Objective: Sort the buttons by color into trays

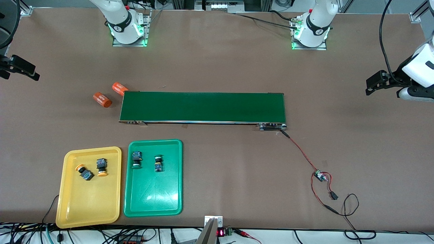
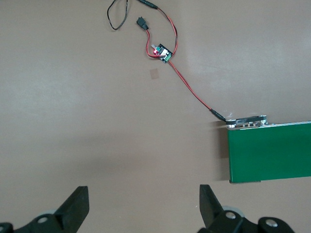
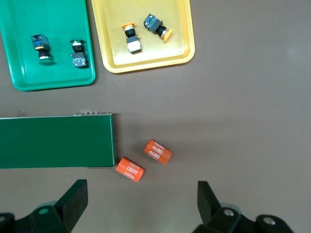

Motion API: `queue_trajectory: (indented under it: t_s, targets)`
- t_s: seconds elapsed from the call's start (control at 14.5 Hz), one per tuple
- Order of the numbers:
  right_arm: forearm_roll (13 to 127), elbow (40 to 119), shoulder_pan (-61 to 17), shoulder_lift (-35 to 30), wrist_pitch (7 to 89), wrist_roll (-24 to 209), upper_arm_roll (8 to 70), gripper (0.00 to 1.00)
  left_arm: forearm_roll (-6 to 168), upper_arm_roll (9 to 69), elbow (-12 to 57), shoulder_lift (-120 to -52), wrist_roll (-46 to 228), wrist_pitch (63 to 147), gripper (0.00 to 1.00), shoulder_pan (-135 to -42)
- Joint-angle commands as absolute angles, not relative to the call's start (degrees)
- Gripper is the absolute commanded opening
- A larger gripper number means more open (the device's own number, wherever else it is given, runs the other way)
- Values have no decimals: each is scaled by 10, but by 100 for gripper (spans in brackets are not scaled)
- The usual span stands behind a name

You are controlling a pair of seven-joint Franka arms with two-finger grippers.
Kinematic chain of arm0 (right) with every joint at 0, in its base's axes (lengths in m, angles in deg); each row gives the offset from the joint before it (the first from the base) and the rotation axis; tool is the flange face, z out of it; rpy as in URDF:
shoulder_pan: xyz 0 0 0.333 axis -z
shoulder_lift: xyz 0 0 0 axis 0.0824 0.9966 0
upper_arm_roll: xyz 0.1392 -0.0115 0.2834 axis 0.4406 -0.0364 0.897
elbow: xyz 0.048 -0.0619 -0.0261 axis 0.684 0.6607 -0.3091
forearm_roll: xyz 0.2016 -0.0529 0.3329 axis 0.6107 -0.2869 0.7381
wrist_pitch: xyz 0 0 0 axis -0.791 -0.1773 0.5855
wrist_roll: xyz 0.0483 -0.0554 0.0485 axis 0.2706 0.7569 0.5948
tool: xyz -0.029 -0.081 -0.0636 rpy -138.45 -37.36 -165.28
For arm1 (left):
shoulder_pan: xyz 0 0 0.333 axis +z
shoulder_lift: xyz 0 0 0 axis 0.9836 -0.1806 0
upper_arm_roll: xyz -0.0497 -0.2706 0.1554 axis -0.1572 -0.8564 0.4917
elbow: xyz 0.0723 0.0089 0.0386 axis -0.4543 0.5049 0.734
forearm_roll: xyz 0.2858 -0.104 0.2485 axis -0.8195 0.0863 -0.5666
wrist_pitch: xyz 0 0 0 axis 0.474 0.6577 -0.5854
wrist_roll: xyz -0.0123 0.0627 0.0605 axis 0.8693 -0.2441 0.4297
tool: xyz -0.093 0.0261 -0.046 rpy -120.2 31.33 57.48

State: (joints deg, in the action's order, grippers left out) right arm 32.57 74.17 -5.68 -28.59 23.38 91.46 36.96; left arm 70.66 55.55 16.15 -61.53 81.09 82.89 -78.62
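Sorting looks done: 2 yellow buttons (image 1: 92, 169) in yellow tray (image 1: 73, 203), 2 green buttons (image 1: 147, 161) in green tray (image 1: 154, 200). Left gripper (image 2: 141, 206) and right gripper (image 3: 138, 204) both wide open, empty, parked at table ends. I'd keep both clear of trays.

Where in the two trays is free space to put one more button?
In both the yellow tray and the green tray, the half nearer the front camera is bare. The crowded part is the end toward the conveyor belt, where the yellow buttons and green buttons lie.
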Motion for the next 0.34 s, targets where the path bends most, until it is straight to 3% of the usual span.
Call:
queue_trajectory:
  t_s: [0.0, 0.28]
  targets:
    - [315, 751, -56, -295, 224, 908, 375, 100, 711, 555, 153, -613, 807, 816, 100, -785]
    - [318, 743, -56, -291, 224, 902, 374, 100, 711, 553, 153, -613, 808, 816, 100, -787]
